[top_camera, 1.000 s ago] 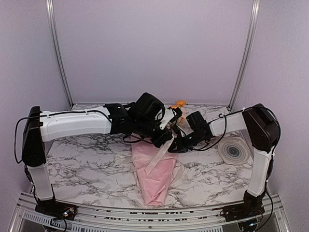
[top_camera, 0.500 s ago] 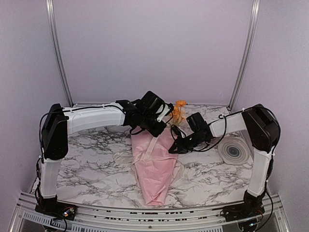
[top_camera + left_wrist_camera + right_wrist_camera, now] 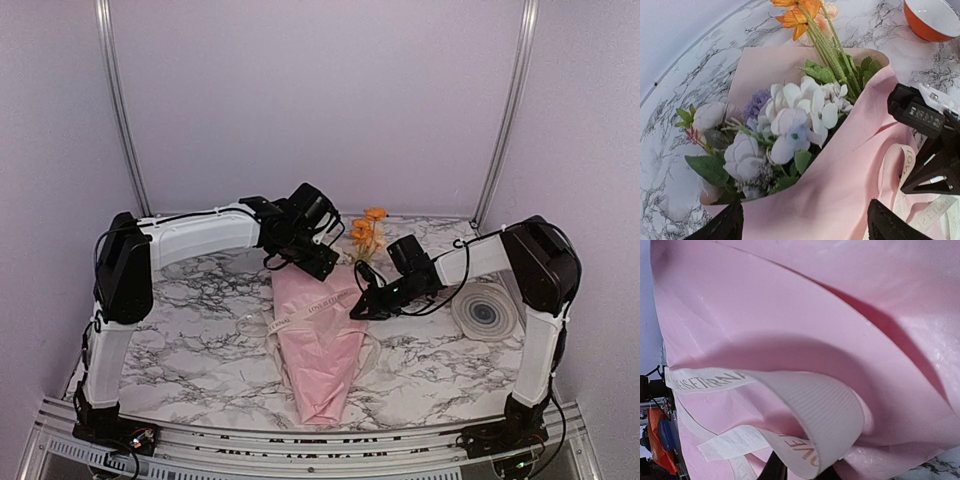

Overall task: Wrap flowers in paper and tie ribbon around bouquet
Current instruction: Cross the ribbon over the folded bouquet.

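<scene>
One bouquet (image 3: 322, 350) lies on the marble desk (image 3: 190, 340), with one ribbon (image 3: 305, 313), one round dish (image 3: 484, 311) and two arms. The paper (image 3: 840, 175) forms a pink cone whose tip points to 6 o'clock, close to the desk's near edge. The flowers (image 3: 367, 232) spill out toward 12 o'clock, close to the back wall: orange heads farthest out, white and lavender blooms packed in the cone's mouth.

Bare marble shows at 9 o'clock of the cone, out to the left arm's upright. At 3 o'clock the dish sits near the right edge, well apart from the cone.

The left end effector (image 3: 318, 262) hangs over the cone's mouth at 12 o'clock, released, its fingers (image 3: 720, 227) spread wide either side of the paper and gripping nothing. The right end effector (image 3: 362, 308), at about 2 o'clock of the cone, is clenched on the ribbon, which loops across the paper's upper half with its lettering showing.
</scene>
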Tool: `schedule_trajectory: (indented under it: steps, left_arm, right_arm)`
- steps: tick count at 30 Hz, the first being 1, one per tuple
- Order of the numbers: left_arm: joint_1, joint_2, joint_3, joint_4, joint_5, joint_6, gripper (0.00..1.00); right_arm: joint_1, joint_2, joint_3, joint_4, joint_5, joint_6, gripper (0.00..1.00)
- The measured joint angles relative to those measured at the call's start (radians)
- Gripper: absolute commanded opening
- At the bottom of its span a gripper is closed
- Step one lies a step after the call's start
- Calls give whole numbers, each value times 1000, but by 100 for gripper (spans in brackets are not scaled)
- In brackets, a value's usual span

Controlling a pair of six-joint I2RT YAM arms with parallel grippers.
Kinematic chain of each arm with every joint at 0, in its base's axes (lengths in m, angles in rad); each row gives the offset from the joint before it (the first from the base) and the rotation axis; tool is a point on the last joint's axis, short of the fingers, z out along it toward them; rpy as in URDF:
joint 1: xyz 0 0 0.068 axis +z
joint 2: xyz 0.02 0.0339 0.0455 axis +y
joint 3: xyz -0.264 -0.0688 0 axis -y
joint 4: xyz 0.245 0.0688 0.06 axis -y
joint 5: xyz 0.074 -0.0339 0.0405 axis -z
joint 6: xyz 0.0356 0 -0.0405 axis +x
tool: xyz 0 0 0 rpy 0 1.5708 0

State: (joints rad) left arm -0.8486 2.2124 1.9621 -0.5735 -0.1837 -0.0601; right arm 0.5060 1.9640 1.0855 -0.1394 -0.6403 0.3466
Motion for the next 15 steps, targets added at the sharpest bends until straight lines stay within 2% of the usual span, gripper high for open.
schedule_trajectory:
  steps: [2,4,9,13,15]
  left_arm:
    - [-2,-67,-85,5,8,23,73]
    - [-11,-159,-205,22,25,56,71]
    - [-101,-428,-568,119,97,235,86]
    - [-174,-478,-690,190,106,361,88]
    - [-176,-454,-708,210,88,412,85]
  right_arm:
    - [0,0,-1,2,0,1,15]
    - [0,0,-2,6,0,2,15]
    - [0,0,-3,8,0,8,15]
    - [0,0,-3,8,0,9,15]
    - [0,0,-3,8,2,9,15]
